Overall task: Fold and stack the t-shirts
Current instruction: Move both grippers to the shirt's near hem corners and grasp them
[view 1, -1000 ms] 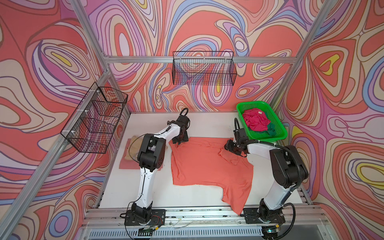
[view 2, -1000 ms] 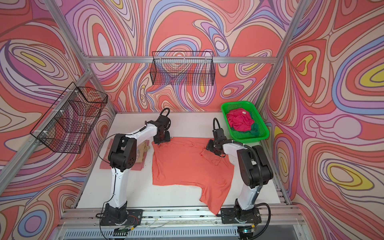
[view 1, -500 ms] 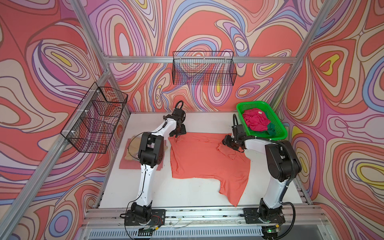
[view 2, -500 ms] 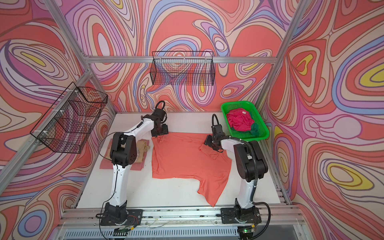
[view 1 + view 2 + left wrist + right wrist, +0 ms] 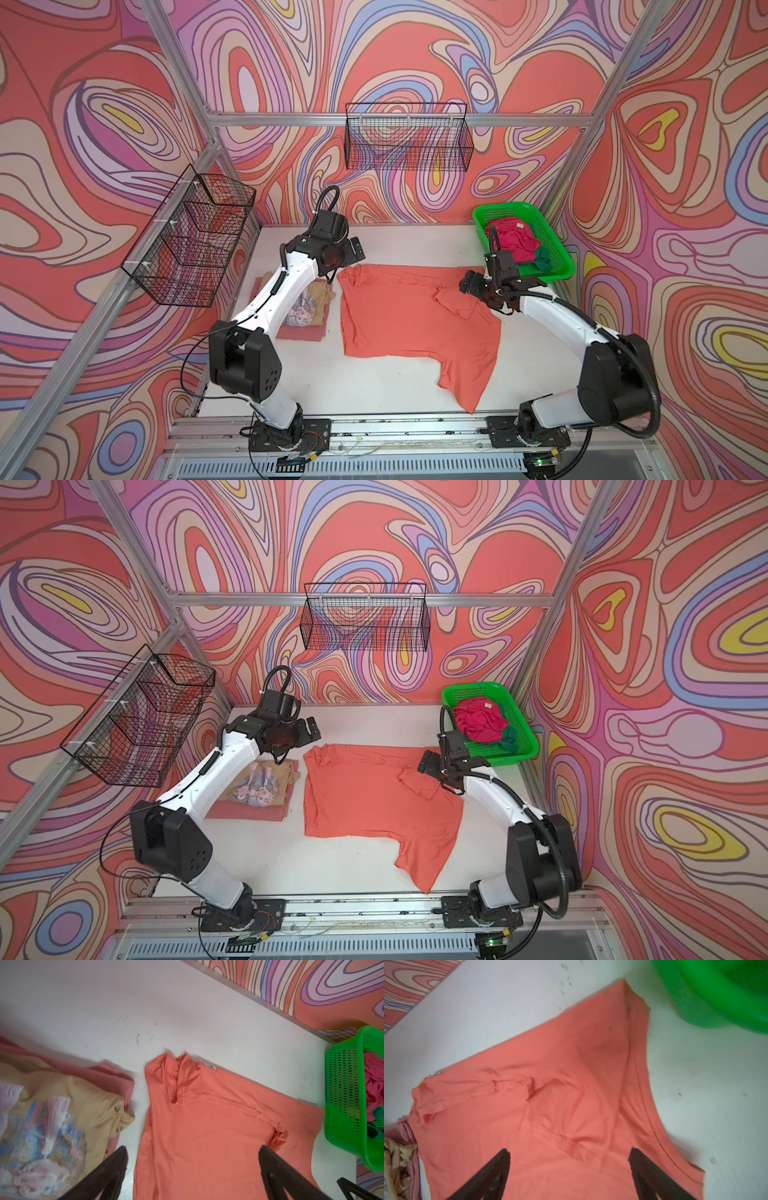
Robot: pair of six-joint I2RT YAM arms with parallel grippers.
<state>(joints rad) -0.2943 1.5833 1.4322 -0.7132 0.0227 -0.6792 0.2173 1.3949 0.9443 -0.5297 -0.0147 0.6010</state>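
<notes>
Having dragged the coral-orange t-shirt [image 5: 407, 316] rearward, we are opening left end effector [image 5: 192, 1149] and right end effector [image 5: 570, 1150] wide, gripping nothing; its bunched sleeve [image 5: 455, 301] is risking a crooked fold.

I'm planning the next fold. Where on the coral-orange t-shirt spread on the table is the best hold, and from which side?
Take the coral-orange cloth t-shirt by its trailing flap at the near right corner, coming from the right with the right end effector. That flap juts past the straight near edge onto the white table, so it is probably easiest to pinch.
</notes>
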